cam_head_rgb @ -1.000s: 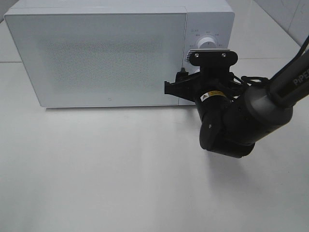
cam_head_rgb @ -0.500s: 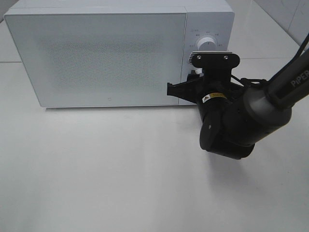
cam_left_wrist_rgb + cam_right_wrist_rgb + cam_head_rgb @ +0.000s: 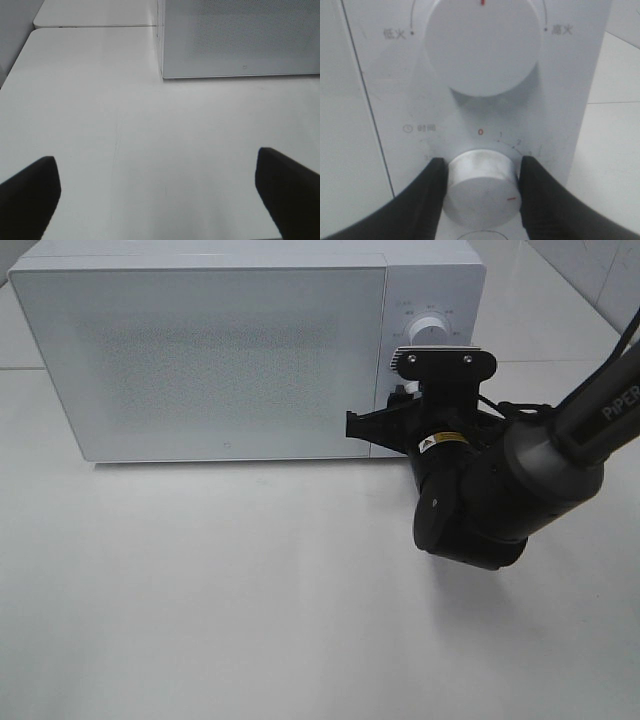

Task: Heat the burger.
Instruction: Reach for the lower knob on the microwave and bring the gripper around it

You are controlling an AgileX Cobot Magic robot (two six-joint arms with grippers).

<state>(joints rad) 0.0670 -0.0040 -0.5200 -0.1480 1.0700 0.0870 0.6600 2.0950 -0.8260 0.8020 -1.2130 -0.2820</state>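
Note:
The burger is out of view. The white microwave (image 3: 230,360) stands at the back of the table with its door shut. My right gripper (image 3: 481,172) is at the control panel, its black fingers (image 3: 432,187) pressed against both sides of the lower silver timer knob (image 3: 481,192), whose red mark sits at its lower right. Above it is the larger white power knob (image 3: 482,45). From above, the right arm (image 3: 480,490) hides the lower knob. My left gripper (image 3: 157,175) hovers open above bare table, nothing between its fingers (image 3: 32,187).
The microwave's front lower edge (image 3: 240,76) lies ahead of the left gripper. White table (image 3: 200,590) spreads in front of the microwave. A tiled wall (image 3: 600,270) rises at the back right.
The right gripper's jaws have narrowed onto the timer knob and the wrist has shifted slightly right and down. The left gripper has not moved.

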